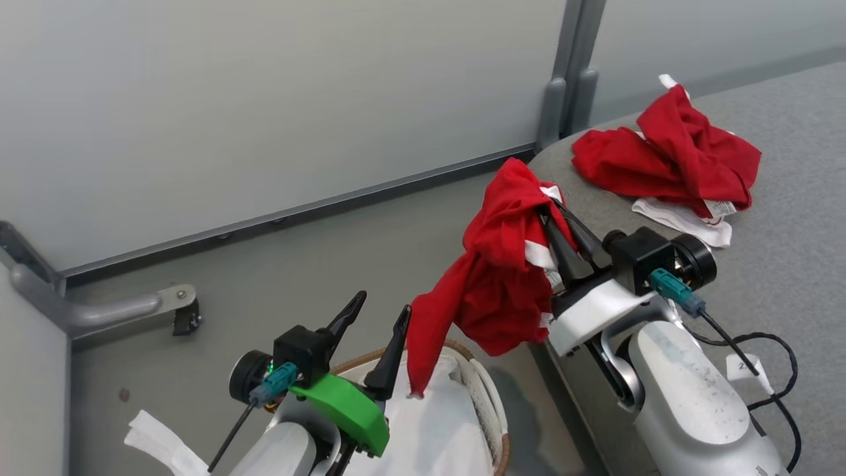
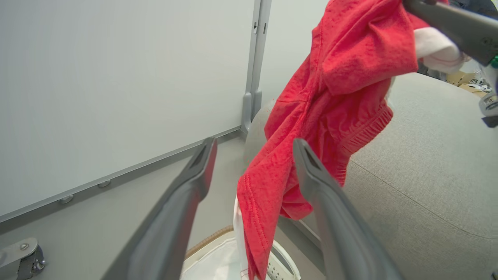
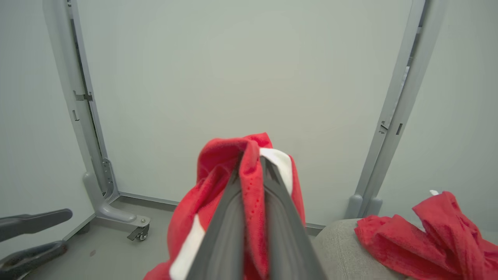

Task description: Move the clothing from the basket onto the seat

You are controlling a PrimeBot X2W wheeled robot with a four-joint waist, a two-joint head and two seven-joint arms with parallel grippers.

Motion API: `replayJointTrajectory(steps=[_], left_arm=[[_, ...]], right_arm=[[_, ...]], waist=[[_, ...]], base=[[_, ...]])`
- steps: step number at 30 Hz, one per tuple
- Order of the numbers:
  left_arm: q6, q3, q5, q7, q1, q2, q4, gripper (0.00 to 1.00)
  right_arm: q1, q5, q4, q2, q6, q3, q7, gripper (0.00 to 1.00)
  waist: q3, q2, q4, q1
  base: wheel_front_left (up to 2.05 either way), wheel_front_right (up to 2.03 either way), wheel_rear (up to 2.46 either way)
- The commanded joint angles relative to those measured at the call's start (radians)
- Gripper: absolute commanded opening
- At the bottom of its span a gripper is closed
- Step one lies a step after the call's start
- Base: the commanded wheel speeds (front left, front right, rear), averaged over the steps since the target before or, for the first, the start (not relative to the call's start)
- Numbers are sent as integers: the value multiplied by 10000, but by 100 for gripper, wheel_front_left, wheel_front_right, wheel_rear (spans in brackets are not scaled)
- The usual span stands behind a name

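Clothing piece one [image 1: 667, 155] lies crumpled on the seat [image 1: 800, 251], toward its far corner. Clothing piece two [image 1: 502, 277] hangs in the air from the right gripper [image 1: 552, 218], whose jaws are pinched tight on a fold of red fabric and white trim near the top of the bundle. The bundle hangs beside the seat's rounded corner, not over the cushion. Its long tail dangles down over the basket [image 1: 505, 456]; whether the tip touches the white liner [image 1: 436, 423] cannot be told. No red shows in the visible part of the liner, though the left arm hides some of it. Left gripper [image 1: 382, 303] is spread fully and holds nothing, poised above the basket's near side, just beside the hanging tail. Judged step: carry of the second piece, lifted out but not yet delivered. Next move calls for raising the bundle enough that the tail clears the basket handle and the seat edge, then travelling across over the cushion, lowering near piece one, and only then parting the jaws. Risk: tail dragging on the seat edge.
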Motion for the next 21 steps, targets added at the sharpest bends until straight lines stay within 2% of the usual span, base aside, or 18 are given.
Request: replayJointTrajectory(steps=[1, 7, 13, 17, 21], left_arm=[[-34, 79, 81, -32, 175, -45, -32, 100], [-97, 134, 312, -22, 204, -265, -137, 100], [-112, -43, 406, -24, -85, -301, -249, 100], [-110, -281, 402, -24, -278, -187, -410, 100], [-109, -470, 347, -22, -451, -59, -567, 100]], right_arm=[[-22, -143, -40, -36, -11, -113, -20, 0], [-1, -475, -98, -31, -12, -711, -21, 0], [39, -755, -181, -23, -12, -1371, -20, 0], [-36, -791, -272, -20, -12, -1752, -20, 0], [-316, -916, -391, -20, -11, -2201, -20, 0]], waist=[[238, 0, -815, 0], [557, 0, -1959, 0], [988, 0, -2728, 0], [1269, 0, -2936, 0], [1614, 0, -2854, 0]], base=[[0, 0, 0], [0, 0, 0], [0, 0, 0], [0, 0, 0], [0, 0, 0]])
